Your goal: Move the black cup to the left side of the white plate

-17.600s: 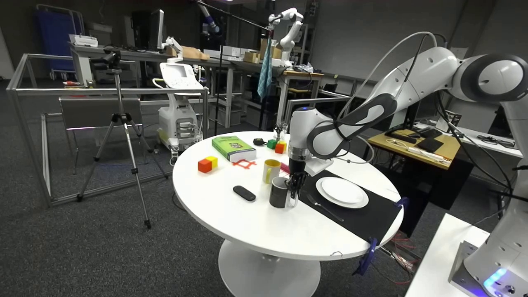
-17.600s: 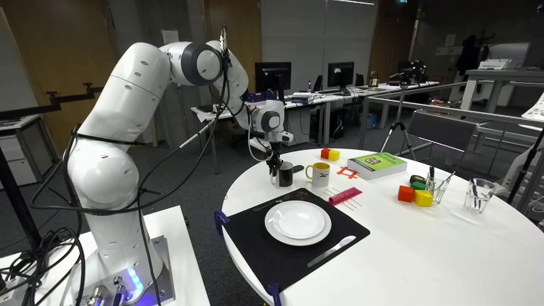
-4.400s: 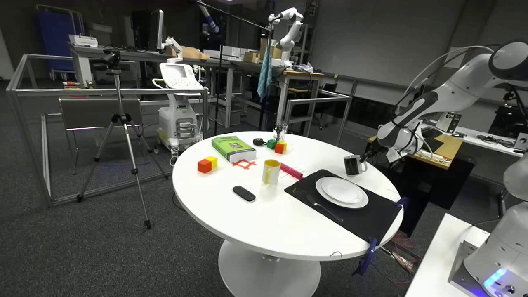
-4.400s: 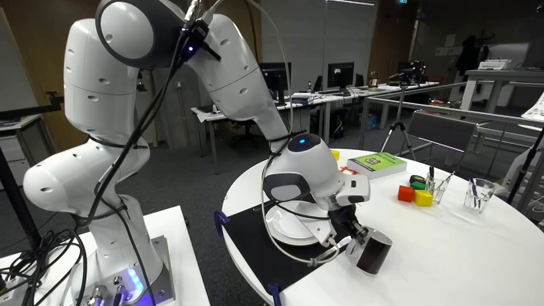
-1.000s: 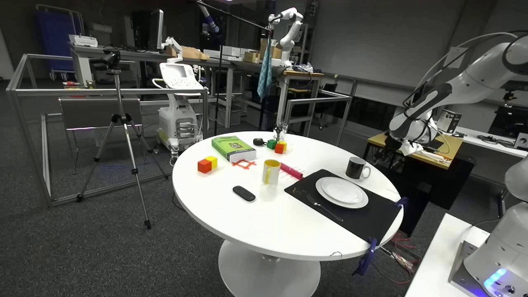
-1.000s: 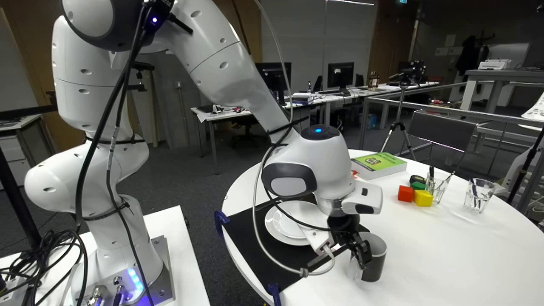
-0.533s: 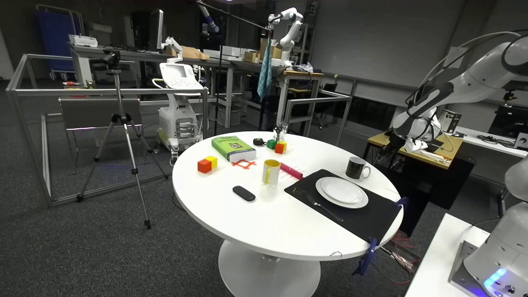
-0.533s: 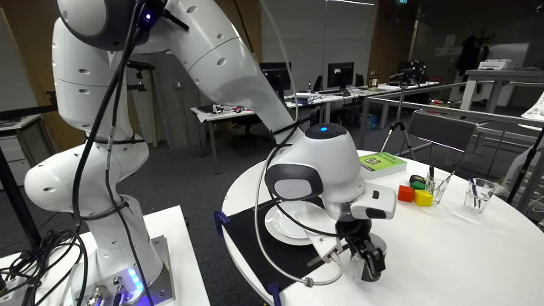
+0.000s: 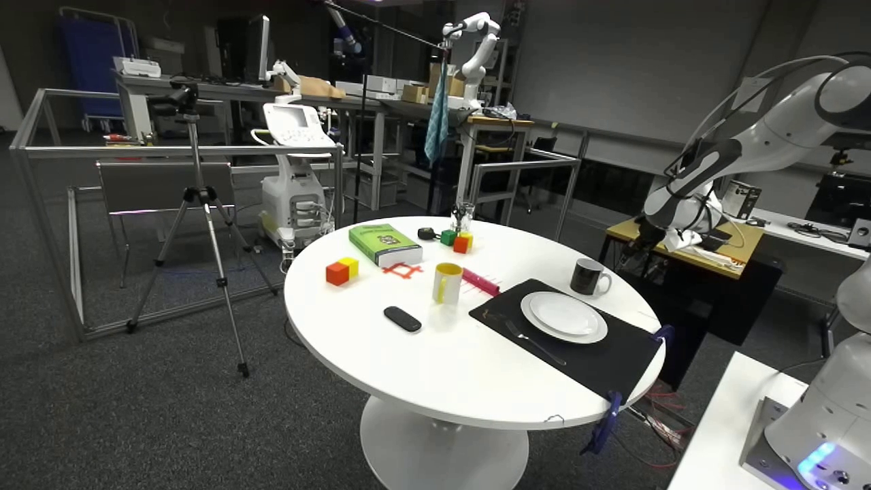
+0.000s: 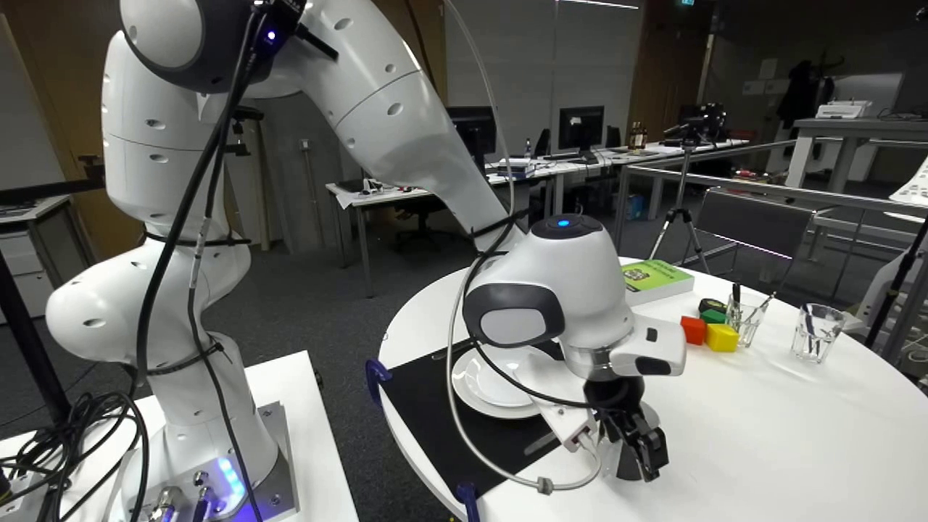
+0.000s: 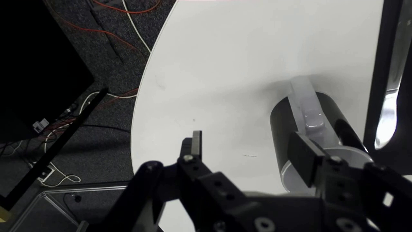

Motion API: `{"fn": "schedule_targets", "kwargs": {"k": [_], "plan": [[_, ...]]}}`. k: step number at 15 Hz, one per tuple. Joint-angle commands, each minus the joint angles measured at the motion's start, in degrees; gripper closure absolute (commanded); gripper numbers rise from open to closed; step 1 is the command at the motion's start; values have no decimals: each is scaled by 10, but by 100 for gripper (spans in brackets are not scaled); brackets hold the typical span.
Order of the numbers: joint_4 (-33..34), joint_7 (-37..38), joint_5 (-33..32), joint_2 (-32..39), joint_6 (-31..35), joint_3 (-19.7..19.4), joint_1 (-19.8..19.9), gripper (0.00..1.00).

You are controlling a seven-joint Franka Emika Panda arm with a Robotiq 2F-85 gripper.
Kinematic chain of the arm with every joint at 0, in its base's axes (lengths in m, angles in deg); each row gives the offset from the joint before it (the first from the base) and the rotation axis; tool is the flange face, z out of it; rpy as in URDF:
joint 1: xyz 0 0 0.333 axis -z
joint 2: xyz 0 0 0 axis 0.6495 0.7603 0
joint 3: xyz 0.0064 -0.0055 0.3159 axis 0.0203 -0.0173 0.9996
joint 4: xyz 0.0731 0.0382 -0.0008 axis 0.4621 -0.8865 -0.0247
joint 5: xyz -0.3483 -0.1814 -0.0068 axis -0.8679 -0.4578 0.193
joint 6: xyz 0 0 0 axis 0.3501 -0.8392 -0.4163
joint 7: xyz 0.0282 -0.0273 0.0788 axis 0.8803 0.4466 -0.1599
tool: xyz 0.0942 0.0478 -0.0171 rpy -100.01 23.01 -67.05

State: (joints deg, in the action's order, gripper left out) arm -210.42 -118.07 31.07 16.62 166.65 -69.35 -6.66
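One black cup (image 9: 585, 278), pale-handled, upright on the round white table (image 9: 408, 367), just beside the black mat (image 9: 602, 371) and apart from the white plate (image 10: 487, 409). One white plate, lying on that mat, a smaller plate (image 9: 565, 313) stacked upon it. One gripper (image 11: 252, 149), fingers (image 11: 197, 143) spread wide, mostly tabletop showing between them; it hangs near the cup, and in the wrist view one finger overlaps it. One pale mug (image 9: 454, 286), yellow inside, well apart from the cup. One green book (image 9: 386, 243), lying flat. One black oblong object (image 9: 403, 319), lying near the mug.
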Motion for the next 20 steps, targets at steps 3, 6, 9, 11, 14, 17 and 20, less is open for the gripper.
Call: {"fn": "schedule_targets", "kwargs": {"k": [3,6,9,11,14,17,20], "plan": [[24,25,-22,26,2,-28,-24,61],[29,28,-25,33,1,-31,-28,84],[32,31,-28,37,0,-32,-30,100],[34,33,-30,39,0,-32,-32,100],[39,39,-31,46,1,-33,-35,100],[41,45,-31,47,0,-33,-41,100],[44,49,-34,51,-1,-36,-49,100]]}}
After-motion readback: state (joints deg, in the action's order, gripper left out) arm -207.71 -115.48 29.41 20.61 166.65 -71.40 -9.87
